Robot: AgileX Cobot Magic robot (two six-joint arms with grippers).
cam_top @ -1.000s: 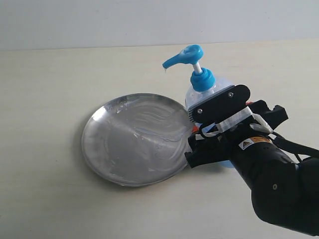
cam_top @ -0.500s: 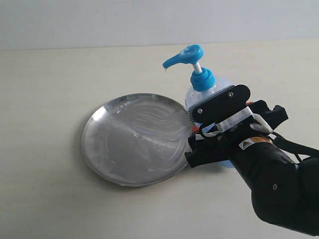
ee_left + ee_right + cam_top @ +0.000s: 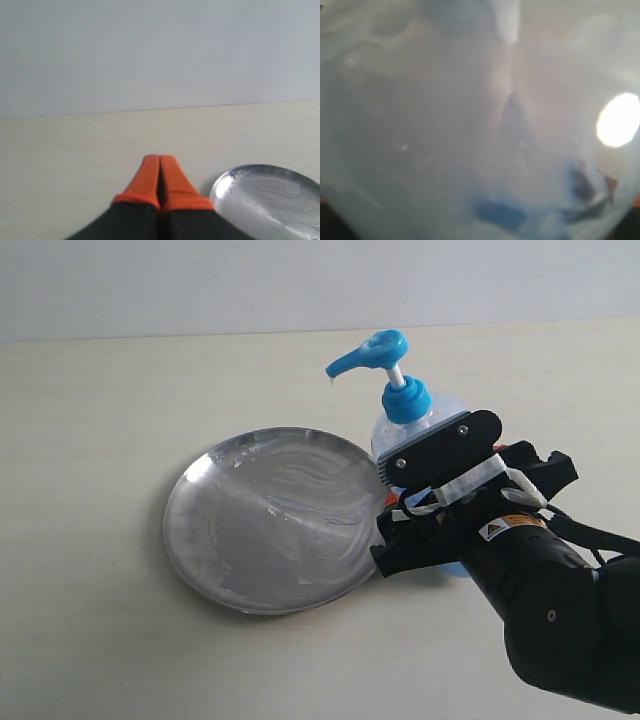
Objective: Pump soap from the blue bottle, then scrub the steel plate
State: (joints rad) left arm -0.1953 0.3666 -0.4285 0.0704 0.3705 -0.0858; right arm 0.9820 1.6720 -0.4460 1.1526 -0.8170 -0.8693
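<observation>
Right gripper (image 3: pixel 425 498) clamps the bottle (image 3: pixel 405 400) upright, just beside the plate (image 3: pixel 205 530), pump head (image 3: pixel 375 350) reaching over the rim, so hold it dead steady (left gripper (image 3: pixel 160 170), fingers pressed together on nothing, should press that head straight down to avoid tipping it).
</observation>
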